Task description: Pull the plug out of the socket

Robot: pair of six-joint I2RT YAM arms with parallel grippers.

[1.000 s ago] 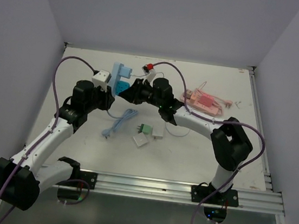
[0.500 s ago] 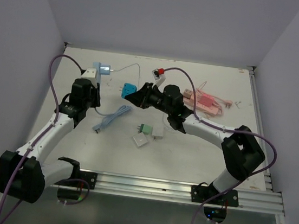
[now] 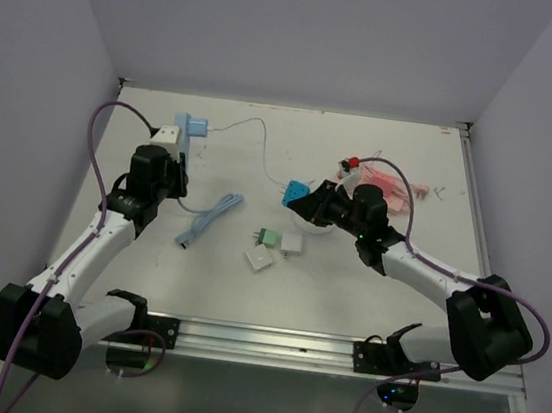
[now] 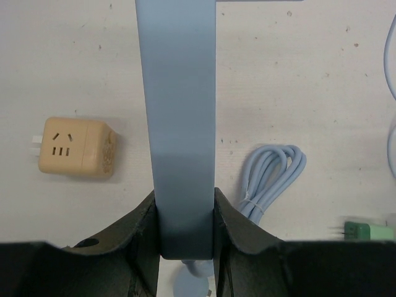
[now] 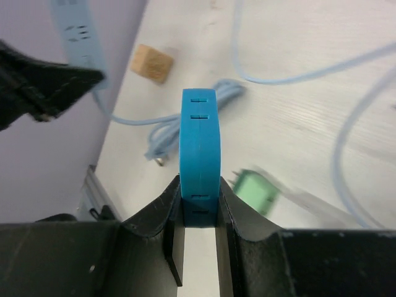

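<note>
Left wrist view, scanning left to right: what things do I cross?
Beige cube adapter → pale blue power strip clamped in the left gripper → coiled blue cable → green adapter.

No text, label, brand or number was legible in any of the three views. The light-blue power strip (image 4: pixel 182 124), the blue plug (image 5: pixel 200 154) and the tan socket cube (image 4: pixel 77 146) showed only bare plastic and pin slots.
</note>
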